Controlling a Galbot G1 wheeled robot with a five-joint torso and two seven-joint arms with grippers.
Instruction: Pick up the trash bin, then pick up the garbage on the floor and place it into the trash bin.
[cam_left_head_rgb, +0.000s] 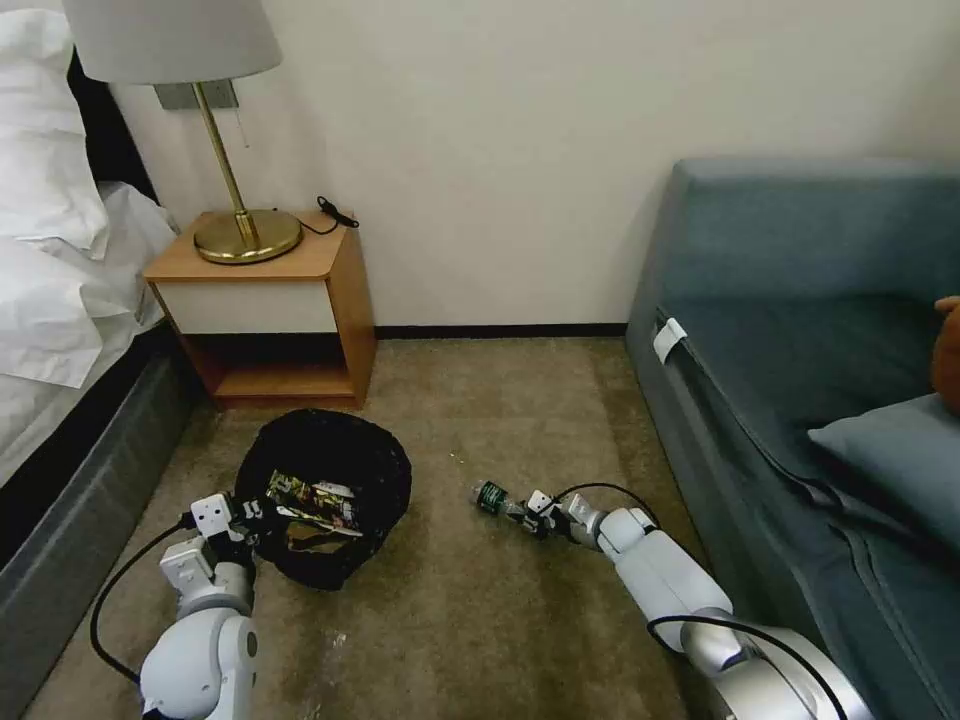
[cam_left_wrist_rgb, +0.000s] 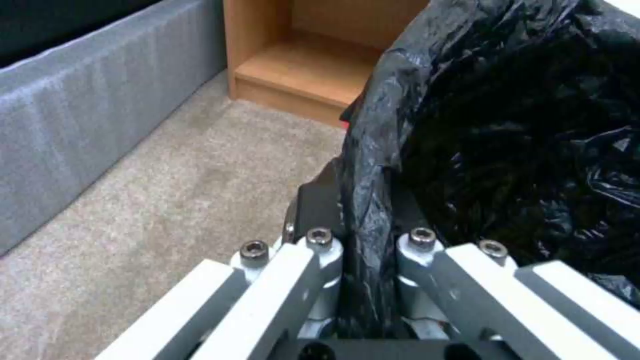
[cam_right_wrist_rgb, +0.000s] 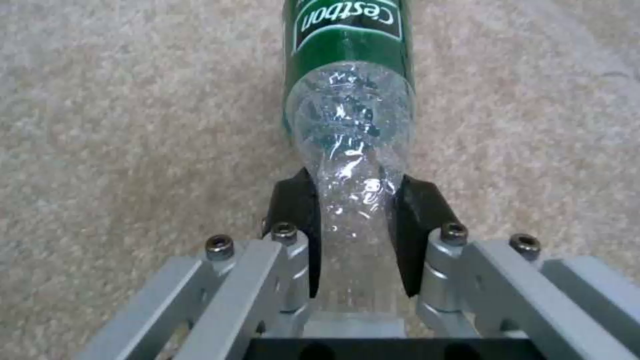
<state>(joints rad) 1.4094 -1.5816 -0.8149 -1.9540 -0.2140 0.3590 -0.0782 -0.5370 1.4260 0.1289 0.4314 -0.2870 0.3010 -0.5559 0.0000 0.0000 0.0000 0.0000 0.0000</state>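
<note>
The trash bin (cam_left_head_rgb: 330, 455), lined with a crinkly black bag, stands on the carpet floor (cam_left_head_rgb: 460, 620), with my left gripper (cam_left_head_rgb: 255, 512) shut on its rim. In the left wrist view the fingers (cam_left_wrist_rgb: 313, 205) pinch the black bag edge (cam_left_wrist_rgb: 363, 200). Inside the bin lie a printed wrapper (cam_left_head_rgb: 315, 497) and a brown paper piece (cam_left_head_rgb: 318, 540). My right gripper (cam_left_head_rgb: 520, 508) is shut on a clear bottle with a green label (cam_left_head_rgb: 491, 496), low over the floor. The right wrist view shows the bottle (cam_right_wrist_rgb: 350, 125) squeezed between the black pads (cam_right_wrist_rgb: 297, 220).
A wooden nightstand (cam_left_head_rgb: 275, 310) with a brass lamp (cam_left_head_rgb: 240, 225) stands against the back wall. The bed (cam_left_head_rgb: 60, 330) runs along the left and a blue-grey sofa (cam_left_head_rgb: 800, 380) along the right. Open carpet lies between them.
</note>
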